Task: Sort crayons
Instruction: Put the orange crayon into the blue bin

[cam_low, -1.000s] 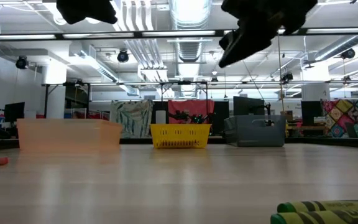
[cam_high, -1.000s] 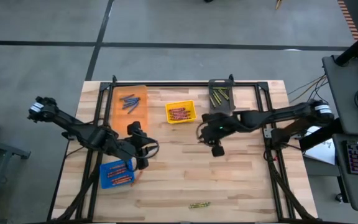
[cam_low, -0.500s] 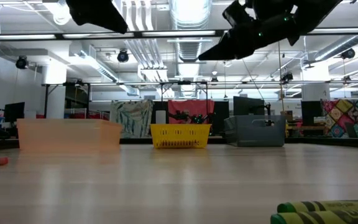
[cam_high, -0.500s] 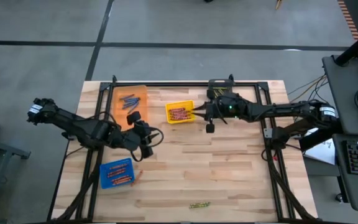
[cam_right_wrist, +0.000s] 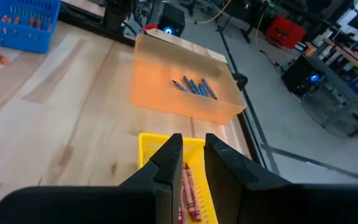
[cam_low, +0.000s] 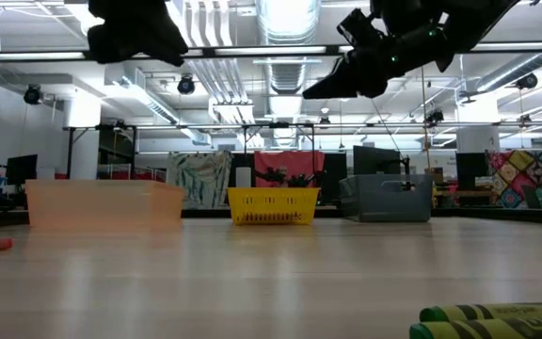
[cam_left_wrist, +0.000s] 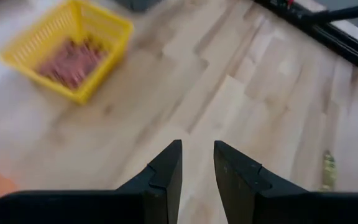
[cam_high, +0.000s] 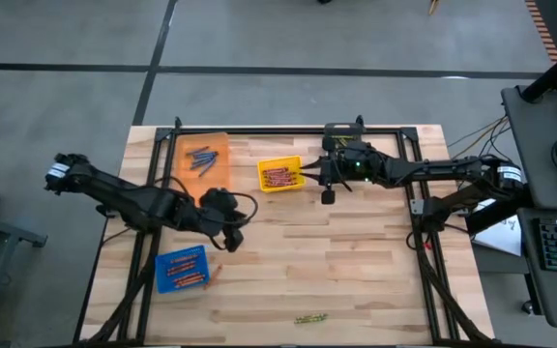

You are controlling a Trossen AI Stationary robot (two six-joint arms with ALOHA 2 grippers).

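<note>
Left gripper point(cam_left_wrist: 196, 165) narrowly parted, empty, right gripper point(cam_right_wrist: 191, 155) likewise

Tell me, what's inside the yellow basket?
Red crayons lie in a pile inside the yellow basket. In the right wrist view the jaws cover part of the basket, so I can't count them.

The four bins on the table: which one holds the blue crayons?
The translucent orange bin, at the far left of the back row, holds the blue crayons. The yellow bin holds red ones, the blue bin orange ones, and the grey bin olive-green ones.
</note>
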